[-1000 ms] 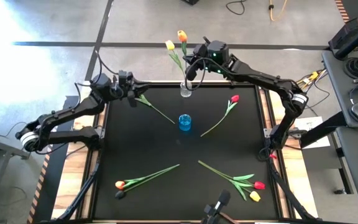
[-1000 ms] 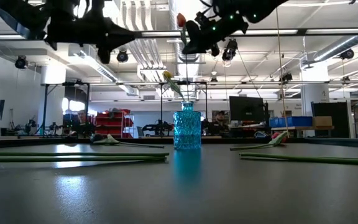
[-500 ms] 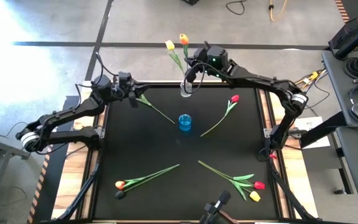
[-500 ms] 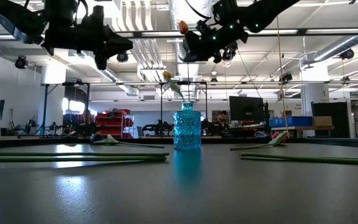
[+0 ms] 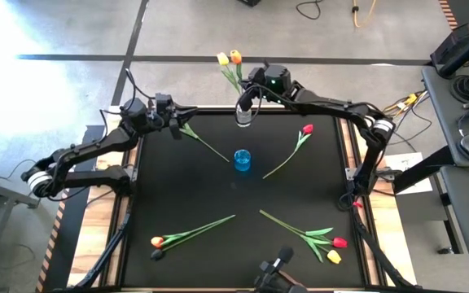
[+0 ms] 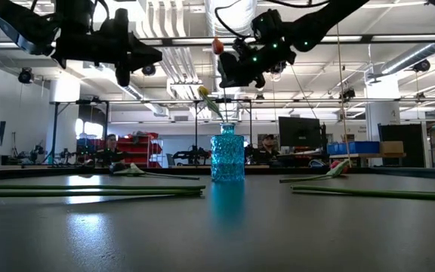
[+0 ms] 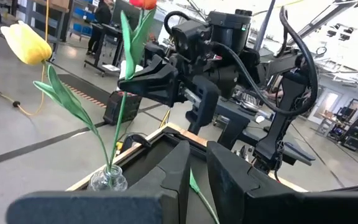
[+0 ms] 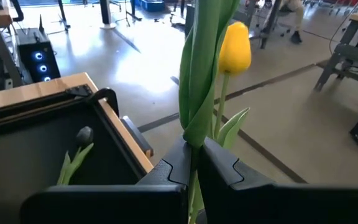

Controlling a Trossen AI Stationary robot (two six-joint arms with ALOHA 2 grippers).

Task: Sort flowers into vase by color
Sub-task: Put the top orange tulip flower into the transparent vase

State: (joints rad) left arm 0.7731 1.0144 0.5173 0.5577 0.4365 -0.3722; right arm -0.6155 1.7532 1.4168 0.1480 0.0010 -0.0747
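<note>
Right wrist view: stem (image 8: 194,118) between fingers (image 8: 169,171)

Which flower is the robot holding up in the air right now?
Find the clear vase at the far edge of the black table. Just above it the right gripper is shut on a green stem. That is the orange tulip, the only one held up in the air; the yellow tulip beside it already stands in the vase, and the others lie flat.
</note>
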